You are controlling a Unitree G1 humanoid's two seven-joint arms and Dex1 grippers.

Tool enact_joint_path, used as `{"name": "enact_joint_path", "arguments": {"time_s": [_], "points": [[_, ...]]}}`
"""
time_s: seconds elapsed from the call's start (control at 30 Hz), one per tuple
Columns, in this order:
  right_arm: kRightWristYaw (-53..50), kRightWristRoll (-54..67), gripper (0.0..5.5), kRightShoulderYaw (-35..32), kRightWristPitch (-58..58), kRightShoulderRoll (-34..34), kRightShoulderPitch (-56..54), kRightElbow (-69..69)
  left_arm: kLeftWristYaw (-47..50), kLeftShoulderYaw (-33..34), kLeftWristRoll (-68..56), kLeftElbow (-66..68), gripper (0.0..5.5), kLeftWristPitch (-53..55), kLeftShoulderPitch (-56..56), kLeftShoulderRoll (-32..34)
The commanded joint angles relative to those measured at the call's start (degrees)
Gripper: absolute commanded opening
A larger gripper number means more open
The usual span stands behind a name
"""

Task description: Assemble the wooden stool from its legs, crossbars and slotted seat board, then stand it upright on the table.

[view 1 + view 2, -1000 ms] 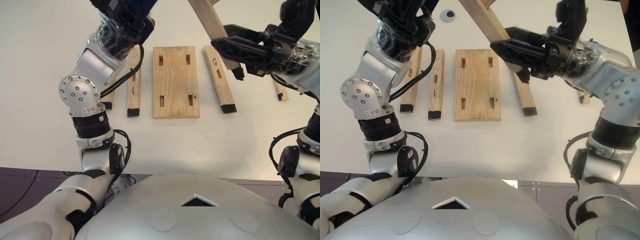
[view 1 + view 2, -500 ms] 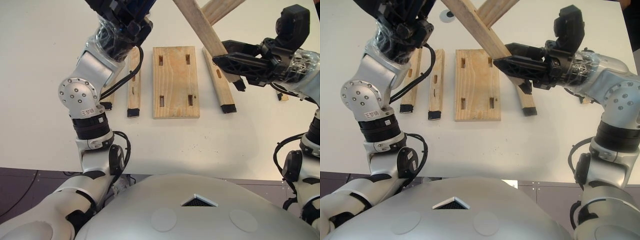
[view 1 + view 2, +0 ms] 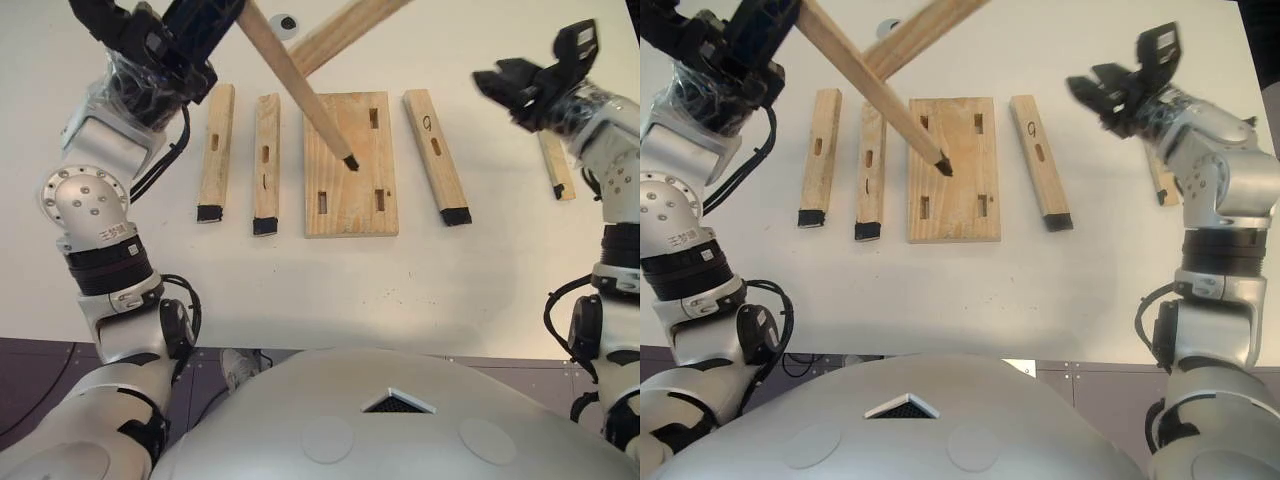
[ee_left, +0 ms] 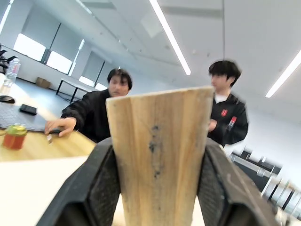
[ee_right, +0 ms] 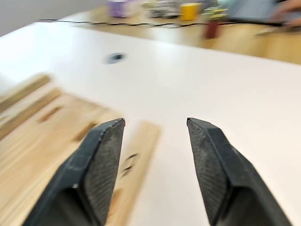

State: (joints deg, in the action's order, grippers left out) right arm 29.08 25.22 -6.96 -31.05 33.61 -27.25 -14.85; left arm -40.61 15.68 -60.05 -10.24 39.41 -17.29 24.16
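Note:
My left gripper (image 3: 205, 18) is raised at the far left and shut on a wooden leg (image 3: 300, 95). This leg slants down to the right, and its black tip hangs over the slotted seat board (image 3: 350, 200). A second bar (image 3: 340, 30) crosses the leg near its top. In the left wrist view the leg (image 4: 160, 155) sits between both fingers (image 4: 94, 188). Three more legs lie flat: two (image 3: 215, 150) (image 3: 265, 160) left of the board, one (image 3: 437, 155) to its right. My right gripper (image 3: 530, 65) hovers open and empty at the far right.
A short crossbar (image 3: 555, 165) lies on the white table (image 3: 420, 290) below the right gripper. A small dark round spot (image 3: 288, 22) marks the table behind the board. Bare table runs along the near edge. People sit in the room behind.
My right gripper has let go of the leg, opened and drawn back to the right. The left arm swung left, carrying the leg and crossing bar so the tip now hangs over the board.

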Motion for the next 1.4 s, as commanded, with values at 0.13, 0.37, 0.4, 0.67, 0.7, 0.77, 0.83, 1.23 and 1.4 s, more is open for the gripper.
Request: {"name": "enact_joint_path", "arguments": {"time_s": [0.13,0.37,0.4,0.67,0.7,0.77,0.83,1.23,1.4], "points": [[-3.92,-2.74,1.33,-4.35,7.11,-2.70,-6.64,-7.66,-7.43,-3.29,6.75,-2.65,2.04,-3.07,5.43,4.00],[-1.80,-4.09,0.18,-3.32,7.21,-3.24,-5.96,-7.84,-11.05,-6.29,13.02,1.85,2.03,-8.00,7.04,3.44],[-1.50,-4.33,0.02,-3.16,7.13,-3.18,-5.99,-7.96,-11.99,-7.20,13.74,1.66,2.03,-8.10,7.45,4.16],[-1.92,-5.44,0.00,-3.29,7.56,-4.24,-4.62,-7.35,-24.59,-14.38,18.60,0.07,2.03,-7.24,4.08,17.97],[-2.02,-5.46,0.00,-3.43,7.61,-4.52,-4.31,-7.00,-25.41,-14.98,19.20,-0.13,2.03,-7.50,3.53,19.18],[-2.41,-5.45,0.00,-3.86,7.71,-5.18,-3.33,-6.04,-26.19,-16.32,20.64,-0.89,2.03,-8.13,2.73,20.84],[-3.00,-5.42,0.00,-4.20,7.94,-5.72,-2.28,-5.02,-26.09,-18.00,22.57,-2.30,2.03,-9.42,3.33,21.68],[-7.68,-5.77,0.00,-5.05,9.22,-9.70,2.73,0.64,-20.73,-27.02,35.80,1.18,2.03,-20.58,9.07,21.21],[-7.86,-6.25,0.00,-4.52,9.68,-9.93,2.61,0.56,-19.00,-24.70,34.00,6.56,2.51,-23.99,4.49,20.44]]}}
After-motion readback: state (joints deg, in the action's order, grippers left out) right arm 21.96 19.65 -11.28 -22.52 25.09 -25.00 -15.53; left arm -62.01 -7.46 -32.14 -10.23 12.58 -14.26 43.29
